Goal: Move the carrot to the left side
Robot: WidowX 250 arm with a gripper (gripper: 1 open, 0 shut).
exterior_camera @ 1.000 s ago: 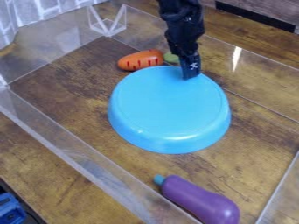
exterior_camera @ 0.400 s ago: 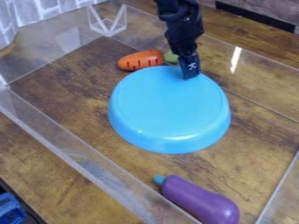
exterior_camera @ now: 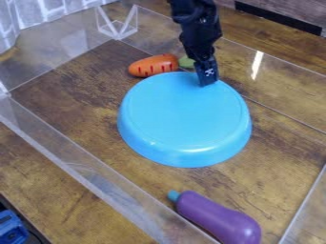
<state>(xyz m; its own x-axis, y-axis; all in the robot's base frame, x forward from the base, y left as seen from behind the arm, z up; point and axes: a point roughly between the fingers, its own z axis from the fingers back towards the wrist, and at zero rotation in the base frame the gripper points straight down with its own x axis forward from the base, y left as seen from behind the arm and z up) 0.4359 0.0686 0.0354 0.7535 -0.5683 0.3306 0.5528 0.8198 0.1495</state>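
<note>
Reaching down from the top of the frame, a dark robot arm (exterior_camera: pixel 195 24) brings its fingers (exterior_camera: pixel 204 76) to the far rim of an upturned-looking blue plate (exterior_camera: pixel 185 120) — the fingers together. The stubby orange carrot (exterior_camera: pixel 154 66) lies on the wooden tabletop (exterior_camera: pixel 64 100) just beyond the plate, its green leafy end beside the arm. A purple eggplant (exterior_camera: pixel 216 218) rests at the near side — inside the clear-walled enclosure (exterior_camera: pixel 83 167).
</note>
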